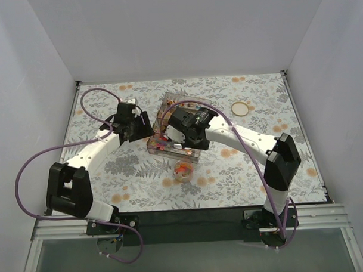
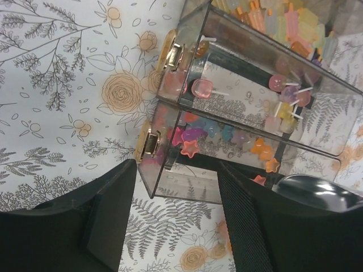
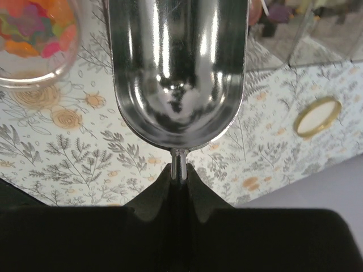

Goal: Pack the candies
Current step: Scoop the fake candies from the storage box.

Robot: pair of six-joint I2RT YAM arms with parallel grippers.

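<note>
A clear acrylic box (image 1: 172,121) with several compartments holds the candies (image 2: 193,141), star shapes and small lollipops (image 2: 202,88). More candies (image 1: 184,169) fill a small clear cup (image 3: 71,54) in front of the box. My right gripper (image 3: 178,170) is shut on the thin handle of a metal scoop (image 3: 178,68), whose bowl is empty. In the top view the right gripper (image 1: 180,131) hangs over the box's near side. My left gripper (image 2: 176,209) is open and empty, its jaws either side of the box's near left corner (image 2: 148,181), apart from it; in the top view it (image 1: 142,126) is beside the box.
A round gold-rimmed lid (image 1: 241,107) lies at the back right; it also shows in the right wrist view (image 3: 317,116). The floral tablecloth (image 1: 111,168) covers the table. White walls close in three sides. Purple cables loop beside both arms.
</note>
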